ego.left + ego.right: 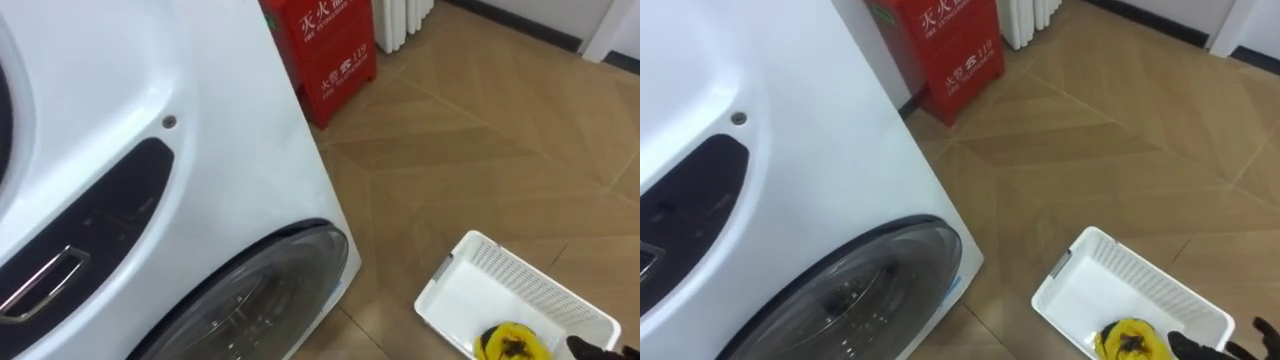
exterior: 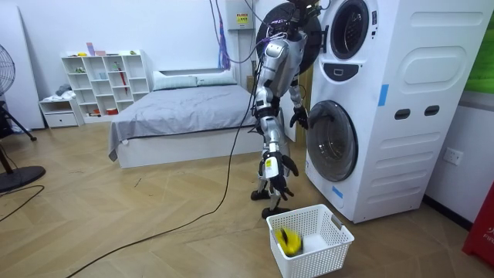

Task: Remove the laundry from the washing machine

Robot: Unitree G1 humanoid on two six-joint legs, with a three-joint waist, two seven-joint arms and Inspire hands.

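Note:
I stand close in front of a white washing machine, facing it. Its round glass door on the lower drum looks closed. A white slatted laundry basket sits on the wood floor by my feet, with a yellow garment lying in it. My right hand hangs low above the basket with loose fingers, and its dark fingertips show at the bottom edge of the right eye view. My left hand hangs beside the lower door with relaxed fingers, holding nothing.
A red cabinet stands against the wall beside the washing machine, with a white radiator further along. A bed, a white shelf unit and a fan stand behind me.

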